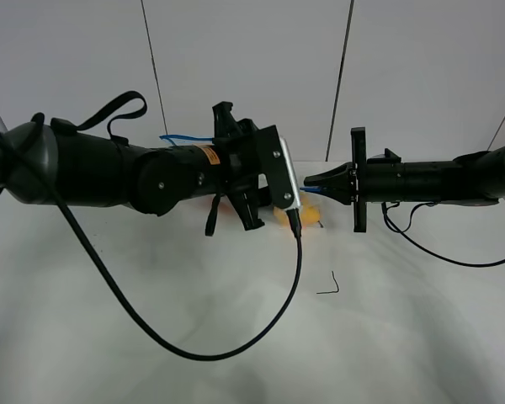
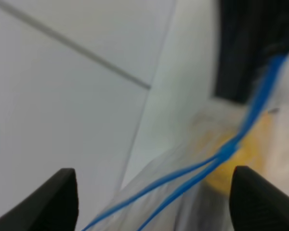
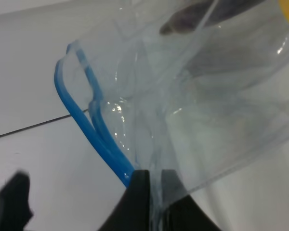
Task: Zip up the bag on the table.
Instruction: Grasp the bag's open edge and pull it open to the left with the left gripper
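Observation:
The bag is clear crinkly plastic with a blue zip strip, and it is held up above the table. My right gripper is shut on the bag's corner, right by the strip's end. In the high view the right gripper meets the bag at the middle, and the left arm hides most of the bag. My left gripper is open with the blue strip running between its fingertips, untouched. On one side of that point the strip splits into two lines. Yellow produce shows through the plastic.
A black cable from the left arm loops low over the white table. A thin black corner mark lies near the table's middle. A white panelled wall stands close behind both arms.

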`<state>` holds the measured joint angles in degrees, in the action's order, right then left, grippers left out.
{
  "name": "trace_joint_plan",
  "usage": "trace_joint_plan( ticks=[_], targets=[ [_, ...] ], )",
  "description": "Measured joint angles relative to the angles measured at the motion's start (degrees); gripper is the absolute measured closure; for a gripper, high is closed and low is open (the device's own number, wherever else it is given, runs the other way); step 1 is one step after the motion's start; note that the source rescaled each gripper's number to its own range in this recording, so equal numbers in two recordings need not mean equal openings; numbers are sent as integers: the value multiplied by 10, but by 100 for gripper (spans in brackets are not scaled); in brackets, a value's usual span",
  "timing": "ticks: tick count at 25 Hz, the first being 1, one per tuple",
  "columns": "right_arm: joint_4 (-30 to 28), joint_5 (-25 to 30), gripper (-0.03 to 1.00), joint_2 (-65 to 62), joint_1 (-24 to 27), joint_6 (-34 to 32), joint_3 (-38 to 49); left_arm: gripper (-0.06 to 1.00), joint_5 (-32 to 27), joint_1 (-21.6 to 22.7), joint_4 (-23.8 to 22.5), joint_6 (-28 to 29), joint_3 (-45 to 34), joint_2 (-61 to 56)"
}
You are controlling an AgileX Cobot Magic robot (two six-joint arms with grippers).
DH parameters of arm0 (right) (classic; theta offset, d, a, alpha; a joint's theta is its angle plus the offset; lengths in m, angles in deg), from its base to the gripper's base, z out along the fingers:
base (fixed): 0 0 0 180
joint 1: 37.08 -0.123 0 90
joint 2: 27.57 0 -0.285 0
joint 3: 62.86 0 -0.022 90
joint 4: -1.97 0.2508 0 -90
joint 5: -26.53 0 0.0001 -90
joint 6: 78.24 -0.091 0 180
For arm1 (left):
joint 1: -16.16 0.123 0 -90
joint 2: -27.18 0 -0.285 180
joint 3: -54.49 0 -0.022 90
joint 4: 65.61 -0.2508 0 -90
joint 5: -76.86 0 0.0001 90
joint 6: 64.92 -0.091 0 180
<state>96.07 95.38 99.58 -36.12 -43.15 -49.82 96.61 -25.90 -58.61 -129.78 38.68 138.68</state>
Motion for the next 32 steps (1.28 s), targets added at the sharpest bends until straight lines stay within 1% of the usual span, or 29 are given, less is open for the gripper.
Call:
trace_joint_plan(
  ticks=[3, 8, 10, 14, 16, 18, 20, 22, 25, 28, 32],
  targets=[
    [0, 0, 97, 0, 0, 0, 0, 3, -1, -12, -18, 0, 0, 0],
    [0, 0, 97, 0, 0, -1, 0, 3, 12, -11, -25, 0, 0, 15],
    [0, 0, 97, 0, 0, -4, 0, 3, 17, -11, -38, -2, 0, 30],
    [0, 0, 97, 0, 0, -7, 0, 3, 47, -11, -77, -20, 0, 52],
    [-1, 0, 97, 0, 0, -8, 0, 3, 72, -11, -92, -20, 0, 59],
    [-1, 0, 97, 0, 0, -8, 0, 5, 81, -11, -98, -20, 0, 68],
    [-1, 0, 97, 0, 0, -8, 0, 10, 87, -11, -102, -20, 0, 80],
    [-2, 0, 97, 0, 0, -8, 0, 16, 88, -11, -103, -20, 0, 87],
    [-3, 0, 97, 0, 0, -8, 0, 30, 99, -11, -103, -20, 0, 88],
    [-3, 0, 97, 0, 0, -8, 0, 39, 107, -11, -103, -20, 0, 88],
    [-3, 0, 97, 0, 0, -8, 0, 43, 128, -11, -103, -20, 0, 88]
  ],
)
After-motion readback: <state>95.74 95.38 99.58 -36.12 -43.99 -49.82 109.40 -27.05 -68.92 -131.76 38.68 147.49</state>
